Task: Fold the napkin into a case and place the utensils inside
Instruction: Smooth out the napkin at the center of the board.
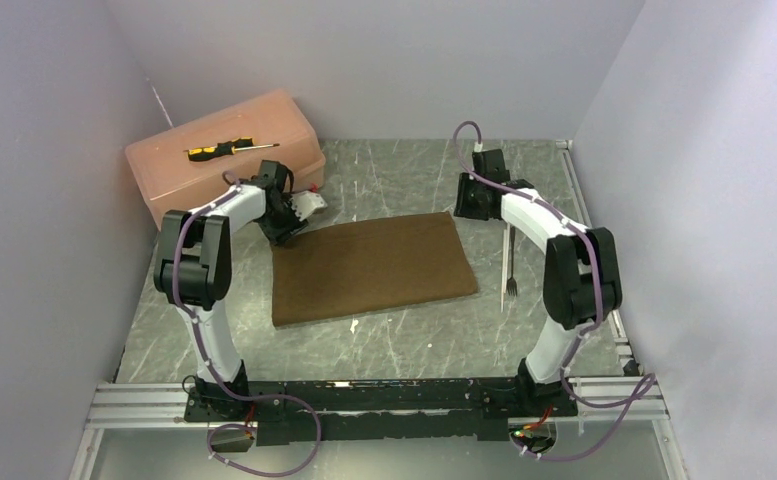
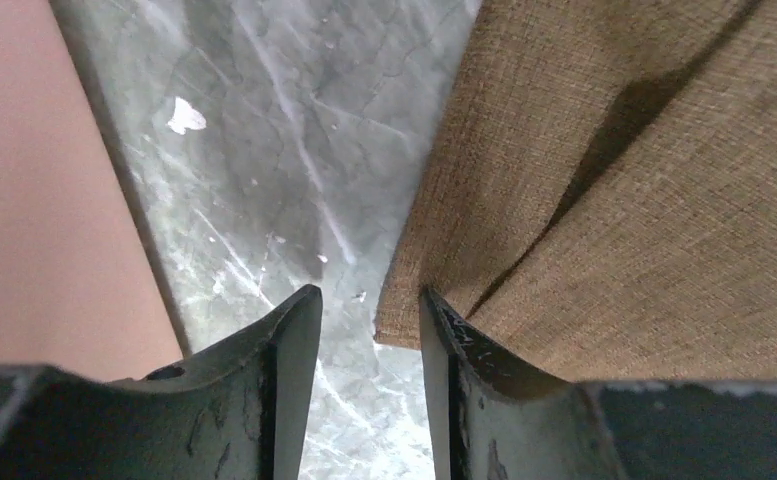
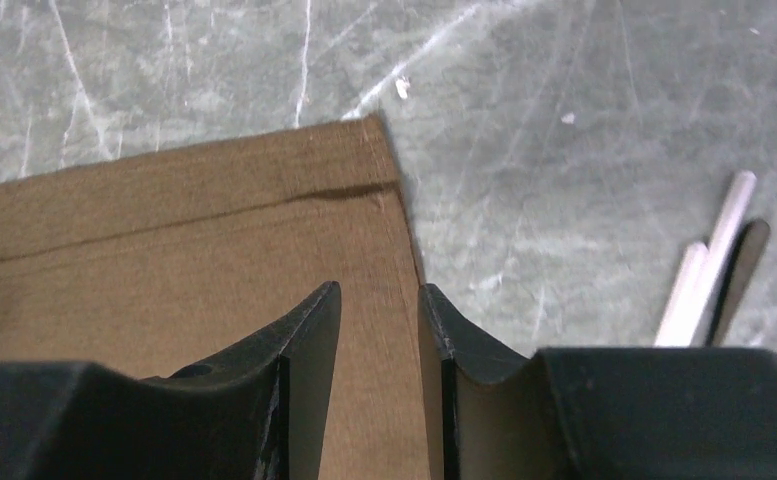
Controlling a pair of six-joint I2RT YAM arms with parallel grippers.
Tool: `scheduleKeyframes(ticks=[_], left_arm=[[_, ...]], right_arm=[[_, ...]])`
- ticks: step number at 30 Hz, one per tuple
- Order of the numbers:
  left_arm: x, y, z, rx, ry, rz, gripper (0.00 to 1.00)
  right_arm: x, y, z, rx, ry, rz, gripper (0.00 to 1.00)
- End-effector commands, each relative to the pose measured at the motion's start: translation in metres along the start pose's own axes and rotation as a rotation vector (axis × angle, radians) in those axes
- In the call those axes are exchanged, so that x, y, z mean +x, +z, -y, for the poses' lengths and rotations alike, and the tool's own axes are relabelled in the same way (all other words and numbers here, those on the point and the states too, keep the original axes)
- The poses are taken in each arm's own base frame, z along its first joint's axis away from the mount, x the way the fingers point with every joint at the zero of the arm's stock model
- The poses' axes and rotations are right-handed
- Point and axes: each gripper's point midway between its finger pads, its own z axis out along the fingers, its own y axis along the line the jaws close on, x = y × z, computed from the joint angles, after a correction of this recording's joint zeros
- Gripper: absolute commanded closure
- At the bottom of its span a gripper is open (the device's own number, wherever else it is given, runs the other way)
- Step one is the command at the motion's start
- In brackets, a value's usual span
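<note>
The napkin (image 1: 372, 266), a dark brown cloth, lies flat as a rectangle at the centre of the grey marbled tabletop (image 1: 404, 340), with a fold line running parallel to its far edge, so that it appears already doubled but not yet a narrow case. The left gripper (image 2: 369, 330) sits at the far-left corner, jaws narrowly parted and straddling the cloth's edge without pinching it; the right gripper (image 3: 379, 320) hovers over the far-right corner, jaws likewise narrowly parted and empty. The utensils (image 1: 509, 265), including a fork, lie on the tabletop just right of the napkin. A pink box (image 1: 219, 160) bearing a screwdriver (image 1: 226, 149) stands far left. Judged step: folding. The next move calls for both grippers to seize their corners and carry them toward the near edge together.
</note>
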Motion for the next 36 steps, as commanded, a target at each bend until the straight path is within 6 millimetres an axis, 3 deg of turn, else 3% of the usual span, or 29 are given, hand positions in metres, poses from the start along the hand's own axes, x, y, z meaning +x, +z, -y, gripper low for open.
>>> scheduleKeyframes(ticks=[1,6,9,12,19,22,24,27,29,36], left_arm=[[-0.008,0.005,-0.030,-0.195,0.079,0.013,0.55],[-0.013,0.011,-0.038,-0.301,0.153,0.002,0.58],[-0.025,0.005,-0.042,-0.341,0.177,0.022,0.59],[-0.032,-0.004,-0.035,-0.289,0.153,0.031,0.57],[-0.031,-0.046,-0.014,-0.172,0.076,0.032,0.40],[-0.038,-0.069,-0.009,-0.119,0.049,0.072,0.37],[-0.039,-0.076,0.008,-0.023,0.029,0.091,0.37],[-0.025,-0.067,0.033,0.094,0.006,0.054,0.37],[-0.011,-0.056,0.040,0.126,-0.026,0.031,0.38],[0.024,-0.032,0.028,0.074,-0.093,-0.034,0.46]], right_arm=[[-0.030,0.013,-0.015,-0.031,-0.007,0.082,0.62],[-0.026,0.028,-0.017,-0.032,-0.008,0.070,0.62],[-0.024,0.034,-0.018,-0.033,-0.008,0.069,0.62],[-0.022,0.038,-0.017,-0.030,-0.008,0.062,0.62],[-0.032,0.037,-0.014,-0.010,-0.045,0.084,0.60],[-0.034,0.040,-0.014,-0.010,-0.062,0.084,0.59],[-0.030,0.046,-0.015,-0.014,-0.065,0.069,0.58],[-0.023,0.057,-0.013,-0.009,-0.062,0.042,0.58],[-0.017,0.063,-0.012,-0.010,-0.065,0.027,0.58],[-0.007,0.074,-0.009,-0.010,-0.059,0.008,0.62]])
